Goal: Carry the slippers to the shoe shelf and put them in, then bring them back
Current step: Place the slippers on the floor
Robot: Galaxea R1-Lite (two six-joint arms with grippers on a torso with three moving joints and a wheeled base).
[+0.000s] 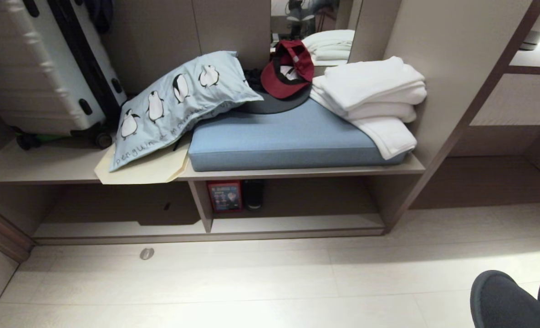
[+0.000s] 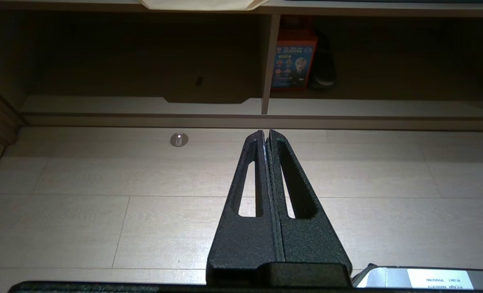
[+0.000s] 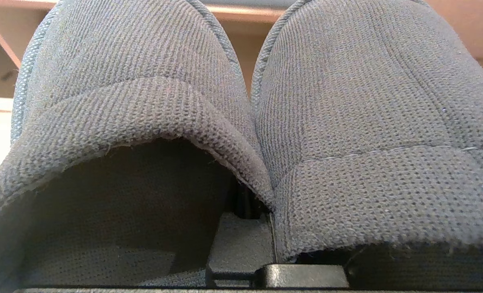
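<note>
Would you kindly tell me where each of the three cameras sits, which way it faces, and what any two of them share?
Head view: on the robot's head, looking forward and down at the shoe shelf under a blue cushion; only the slippers show, low on the robot's right.
Left wrist view: behind the left hand, shut and empty, facing the floor and shelf.
Right wrist view: behind the right hand, filled by the slippers it grips.
Shared: head and left wrist views both show the red box in the shelf.
</note>
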